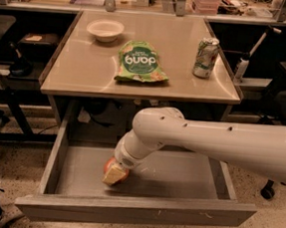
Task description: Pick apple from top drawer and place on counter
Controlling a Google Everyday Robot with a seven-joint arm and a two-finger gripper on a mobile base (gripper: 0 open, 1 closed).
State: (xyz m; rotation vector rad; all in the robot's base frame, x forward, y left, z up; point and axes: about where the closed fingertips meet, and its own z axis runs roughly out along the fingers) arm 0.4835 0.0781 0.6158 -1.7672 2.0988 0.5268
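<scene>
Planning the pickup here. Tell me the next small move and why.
Probably settle the gripper squarely onto the apple before lifting. The gripper is down inside the top drawer, right against the apple, which appears to sit on the drawer floor towards its left side, and the counter above holds no apple yet.

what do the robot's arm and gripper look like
The arm is a thick, smooth, off-white tube with rounded joints and a few small dark dots along its top. No loose cables show. It narrows to a ringed white wrist. The gripper, down in the open drawer, is pale tan.
</scene>
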